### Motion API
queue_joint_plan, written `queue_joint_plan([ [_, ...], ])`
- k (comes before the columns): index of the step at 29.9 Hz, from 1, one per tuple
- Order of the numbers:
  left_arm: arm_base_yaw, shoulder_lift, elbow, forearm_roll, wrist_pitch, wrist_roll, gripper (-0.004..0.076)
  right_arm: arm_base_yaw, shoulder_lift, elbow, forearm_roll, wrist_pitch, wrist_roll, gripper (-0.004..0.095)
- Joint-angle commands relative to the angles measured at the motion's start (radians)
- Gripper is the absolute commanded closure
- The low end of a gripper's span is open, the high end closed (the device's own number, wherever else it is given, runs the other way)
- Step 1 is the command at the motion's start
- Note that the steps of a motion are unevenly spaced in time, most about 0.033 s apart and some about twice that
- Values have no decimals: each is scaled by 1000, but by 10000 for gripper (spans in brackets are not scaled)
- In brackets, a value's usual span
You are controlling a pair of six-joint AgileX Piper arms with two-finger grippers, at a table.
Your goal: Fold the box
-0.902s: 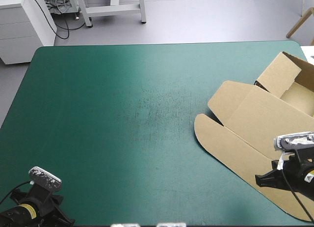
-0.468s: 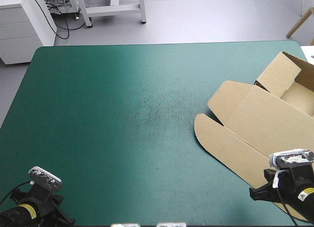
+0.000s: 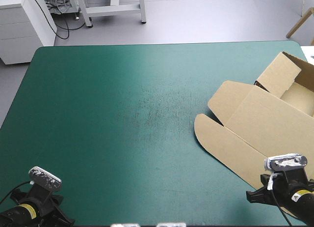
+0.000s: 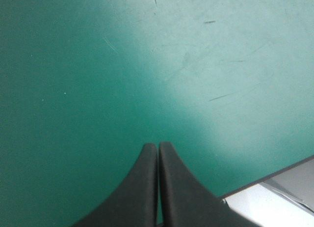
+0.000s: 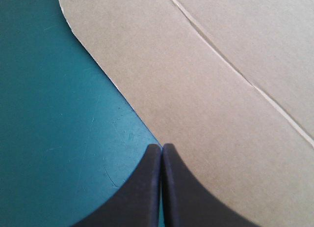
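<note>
The brown box (image 3: pixel 260 124) lies partly formed on the teal-green cover (image 3: pixel 122 114): its walls (image 3: pixel 279 74) stand raised at its far end, while the lid lies flat and ends in a long rounded flap (image 3: pixel 216 138). That flap's long axis runs slantwise from the box's near corner out toward the far side. The right gripper (image 5: pixel 161 148) sits at the box's near corner, fingers pressed together and holding nothing. Its tip stands right at the flap's outer edge, so board lies ahead and to one side of it and bare cover to the other; whether it touches the board cannot be told. A crease (image 5: pixel 230 65) runs across the board ahead of it, parallel to that edge. The left gripper (image 4: pixel 158 146), likewise closed and empty, hangs over bare cover well apart from the box, out beyond the flap's side. The right arm is plainly the nearer, and any lift of the flap would likely start from that edge, hinging about the crease.
</note>
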Motion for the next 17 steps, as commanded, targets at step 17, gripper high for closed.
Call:
queue_joint_plan([
  [17, -3, 10, -27, -1, -11, -8, 734, 3, 8, -23, 32, -87, -3, 927],
])
